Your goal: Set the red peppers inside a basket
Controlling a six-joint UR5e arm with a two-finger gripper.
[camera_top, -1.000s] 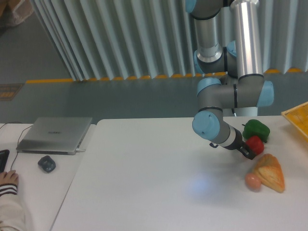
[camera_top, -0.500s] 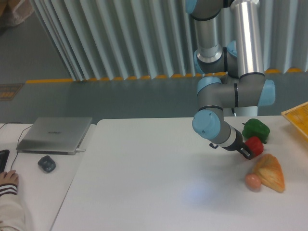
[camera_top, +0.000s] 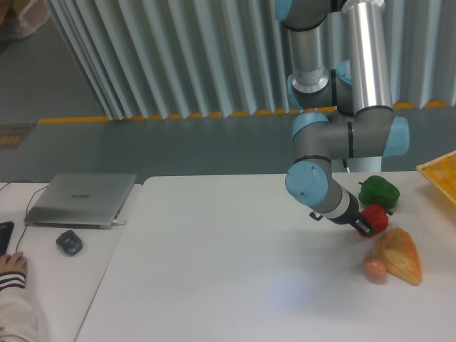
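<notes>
1. Camera view: tool [camera_top: 366,226] sits at the left side of the red pepper [camera_top: 376,219], dark fingers against it; pinching or merely touching, cannot tell.
2. Red pepper is on the white table [camera_top: 228,271], right side, just in front of the green pepper [camera_top: 379,192] and just behind the bread wedge [camera_top: 400,255].
3. Small pinkish ball [camera_top: 375,268] touches the wedge's left end.
4. Basket [camera_top: 440,174]: yellow corner at the right edge, well apart from the red pepper.
5. Far left: closed laptop [camera_top: 81,199], dark mouse [camera_top: 69,242], a person's hand [camera_top: 11,265] at the edge.
</notes>
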